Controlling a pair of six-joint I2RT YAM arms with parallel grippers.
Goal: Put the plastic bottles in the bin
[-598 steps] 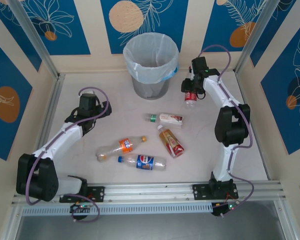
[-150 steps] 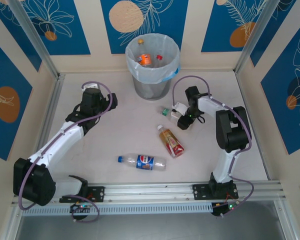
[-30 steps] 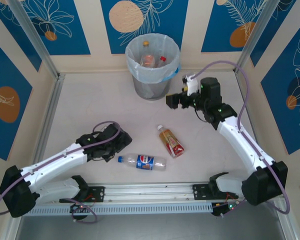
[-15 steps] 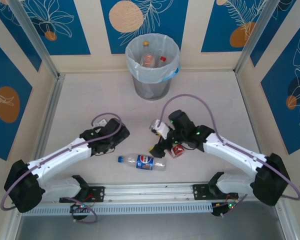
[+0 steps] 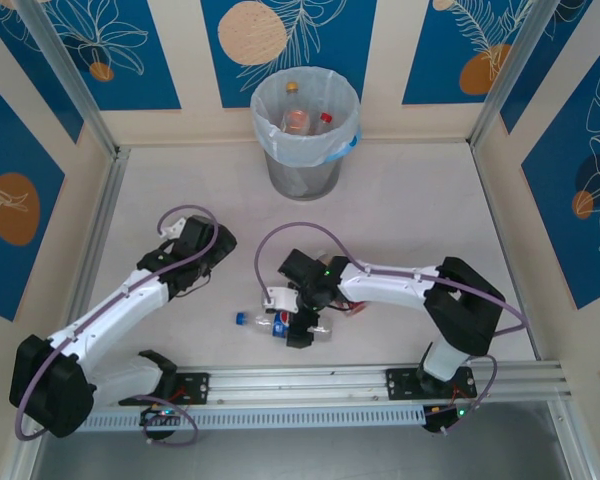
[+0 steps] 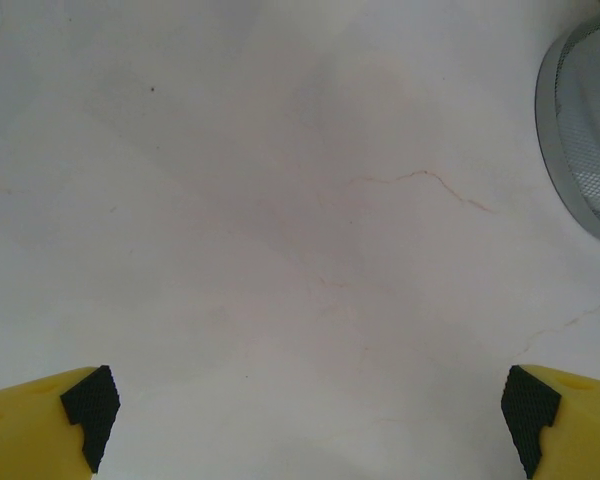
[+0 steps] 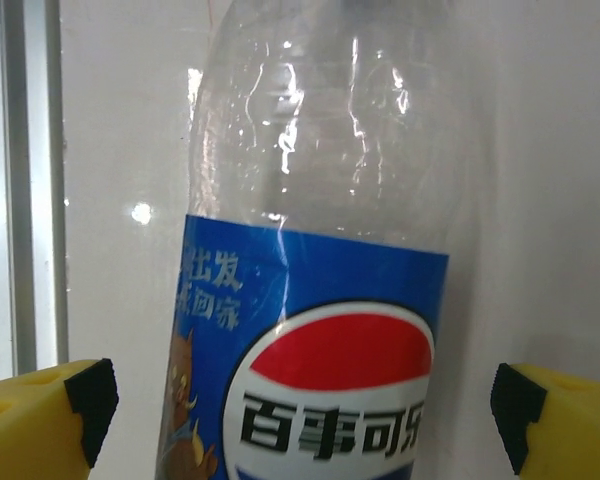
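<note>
Right claw (image 7: 300, 400) spread wide, straddling blue-label bottle (image 7: 320, 300) lying on table (image 6: 280, 200) — fingers (image 7: 90, 395) either side, not touching, lined up for crosswise grasp. Left claw (image 6: 305, 405) released, empty. Bin (image 5: 302, 172) well apart at rear — several bottles (image 5: 298, 118) inside.

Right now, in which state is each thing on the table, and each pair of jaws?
Bin: upright, lined with a bag.
Binned bottles: two seen, already inside.
Blue-label bottle: lying on its side on the table, not gripped.
Red-label bottle: lying on the table, mostly hidden by the right arm.
Left gripper: jaws open, over bare table.
Right gripper: jaws open, either side of the blue-label bottle.
</note>
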